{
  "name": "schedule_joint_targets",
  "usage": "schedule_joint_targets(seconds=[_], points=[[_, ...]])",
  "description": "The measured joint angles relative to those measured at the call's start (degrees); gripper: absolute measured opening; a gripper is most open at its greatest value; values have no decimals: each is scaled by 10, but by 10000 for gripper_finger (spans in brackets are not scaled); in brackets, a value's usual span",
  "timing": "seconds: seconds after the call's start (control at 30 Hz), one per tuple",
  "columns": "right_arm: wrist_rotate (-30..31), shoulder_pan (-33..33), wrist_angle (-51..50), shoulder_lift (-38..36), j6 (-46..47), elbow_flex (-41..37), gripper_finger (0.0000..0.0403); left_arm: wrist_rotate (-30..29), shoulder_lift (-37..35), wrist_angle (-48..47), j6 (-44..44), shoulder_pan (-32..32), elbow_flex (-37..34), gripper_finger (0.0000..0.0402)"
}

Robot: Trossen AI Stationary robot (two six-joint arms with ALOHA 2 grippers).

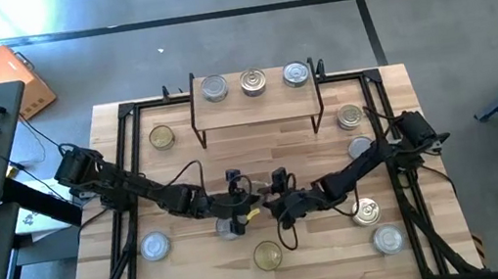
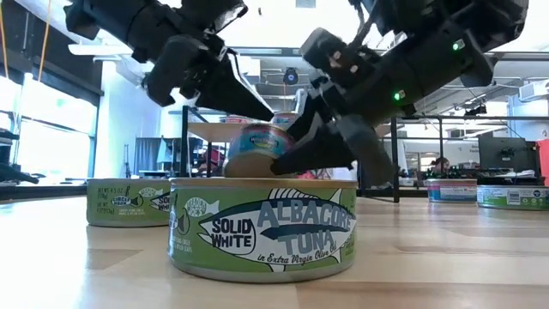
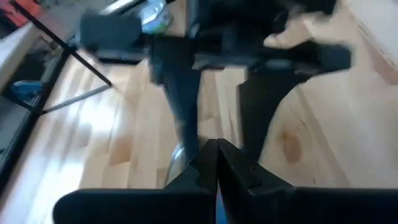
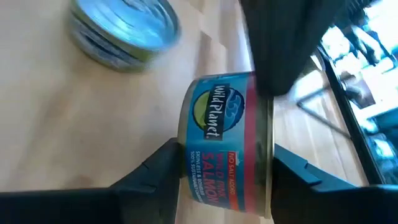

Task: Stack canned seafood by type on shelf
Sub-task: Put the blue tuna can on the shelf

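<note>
Mid-table, between both arms, I see the salmon tin (image 4: 227,146) lifted and tilted a little, its flat faces against my right gripper (image 4: 224,165) fingers, which clamp it. Left gripper (image 1: 231,211) hangs shut just beside it; the shelf (image 1: 253,99) lies well beyond.

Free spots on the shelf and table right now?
Shelf: three tins along its back edge, its front strip bare. Table: open under the shelf down to the claws. Crowded mid-table, where both claws meet at the salmon tin, and down the right edge's tins.
</note>
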Motion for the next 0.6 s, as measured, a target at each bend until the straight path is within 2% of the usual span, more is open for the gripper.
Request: schedule_joint_targets(seconds=[0.1, 0.3, 0.43, 0.6], points=[[11, -4, -4, 0, 21, 0, 161, -23, -1, -5, -6, 2, 1, 2], [22, -6, -20, -1, 86, 1, 161, -23, -1, -6, -6, 6, 1, 4], [59, -3, -22, -2, 98, 19, 161, -23, -1, -6, -6, 5, 1, 4], [102, 21, -103, -2, 107, 63, 161, -21, -1, -5, -8, 6, 1, 5]])
